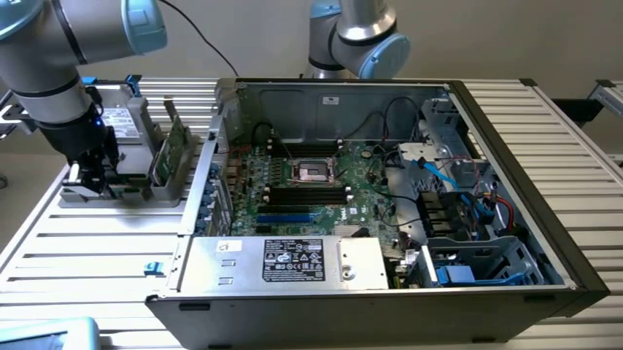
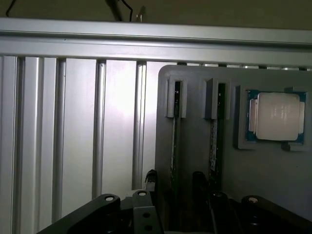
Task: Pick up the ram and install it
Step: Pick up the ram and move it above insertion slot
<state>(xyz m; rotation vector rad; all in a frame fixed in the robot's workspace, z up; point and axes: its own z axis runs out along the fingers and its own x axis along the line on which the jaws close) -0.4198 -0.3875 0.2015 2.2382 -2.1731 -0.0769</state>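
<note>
In the wrist view two ram sticks stand on edge in the slots of a grey holder (image 2: 195,146). The first ram (image 2: 174,141) runs between my dark fingers (image 2: 197,181), and the second ram (image 2: 214,141) lies one slot over. My gripper (image 2: 174,184) is open, one finger on each side of the first stick and apart from it. In the exterior view the gripper (image 1: 86,179) hangs low over the holder (image 1: 117,195), at the exterior view's left of the open computer case. The motherboard's black memory slots (image 1: 306,195) lie inside the case.
A square silver processor (image 2: 275,116) sits in a pocket of the holder beside the sticks. A grey drive with a white label (image 1: 125,120) and a greenish board on edge (image 1: 176,152) stand on the holder. The case wall (image 1: 209,175) rises close by. A second arm (image 1: 355,36) stands behind the case.
</note>
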